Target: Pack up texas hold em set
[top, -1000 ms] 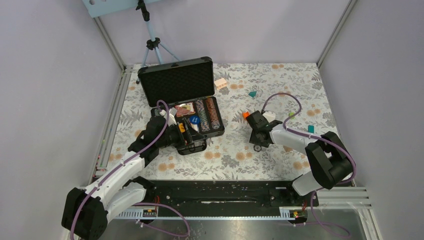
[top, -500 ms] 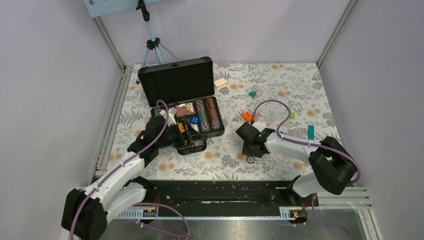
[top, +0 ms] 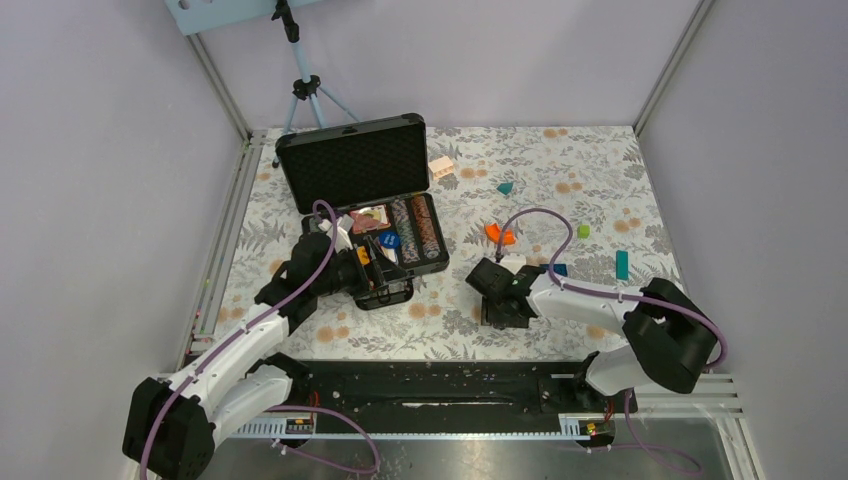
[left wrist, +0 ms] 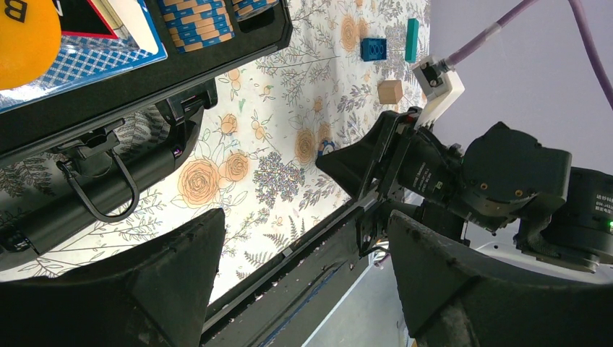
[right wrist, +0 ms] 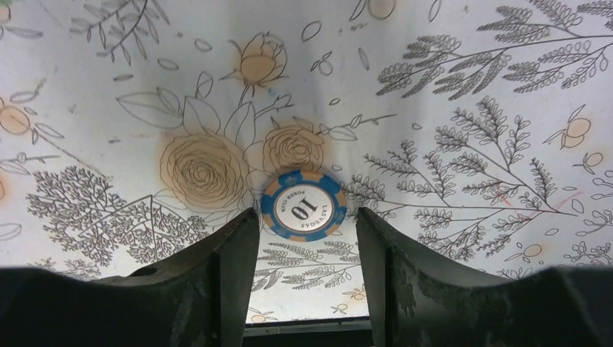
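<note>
While my right gripper (right wrist: pixel 302 220) straddles a chip (right wrist: pixel 302 205) right of the briefcase (top: pixel 352 160), near an orange block (top: pixel 497 233), its jaws and my left gripper's (left wrist: pixel 305 217) stand apart.

Chip (right wrist: pixel 303 206) btwn open R jaws — bare cloth (right wrist: pixel 448 87) all round, case (top: pixel 352 165) well left, orange block (top: pixel 497 233) beyond

On my floral-print tablecloth (top: pixel 600 170): orange curved block (top: pixel 497 233); teal triangular block (top: pixel 505 187) beyond it, teal rectangular bar (top: pixel 621 264) well right.
</note>
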Available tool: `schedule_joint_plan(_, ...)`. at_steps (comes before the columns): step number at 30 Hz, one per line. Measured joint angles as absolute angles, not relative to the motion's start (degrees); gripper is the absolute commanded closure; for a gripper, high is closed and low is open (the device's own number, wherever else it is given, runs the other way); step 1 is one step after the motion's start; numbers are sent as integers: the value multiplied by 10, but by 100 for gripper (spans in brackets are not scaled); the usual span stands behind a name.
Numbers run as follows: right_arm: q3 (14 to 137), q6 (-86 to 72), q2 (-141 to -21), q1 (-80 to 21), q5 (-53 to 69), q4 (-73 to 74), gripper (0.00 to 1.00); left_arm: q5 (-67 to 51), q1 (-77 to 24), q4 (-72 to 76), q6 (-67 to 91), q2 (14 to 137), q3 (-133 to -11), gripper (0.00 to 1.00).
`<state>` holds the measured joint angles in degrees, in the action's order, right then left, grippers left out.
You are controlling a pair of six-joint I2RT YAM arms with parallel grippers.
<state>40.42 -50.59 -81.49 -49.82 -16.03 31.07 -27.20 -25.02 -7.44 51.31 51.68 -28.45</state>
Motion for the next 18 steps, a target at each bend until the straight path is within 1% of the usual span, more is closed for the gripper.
schedule_joint_plan(3, 412, -507, -824, -517, -164, 321, 41, -272, -250, -74, 513, 516, -284, 18)
schedule_joint_plan(7, 418, -512, -832, -534, -164, 323, 45, -272, -250, -75, 513, 510, -284, 18)
schedule_joint_plan(9, 420, -514, -834, -537, -164, 323, 43, -272, -250, -75, 513, 507, -284, 18)
schedule_joint_plan(12, 420, -515, -835, -538, -166, 324, 34, -272, -250, -75, 513, 506, -284, 18)
schedule_joint_plan(13, 422, -516, -836, -539, -167, 323, 33, -272, -250, -75, 513, 506, -284, 18)
schedule_joint_plan(16, 427, -519, -842, -542, -169, 323, 33, -272, -250, -75, 513, 506, -284, 18)
schedule_joint_plan(18, 432, -519, -848, -542, -170, 325, 35, -272, -250, -75, 513, 506, -284, 18)
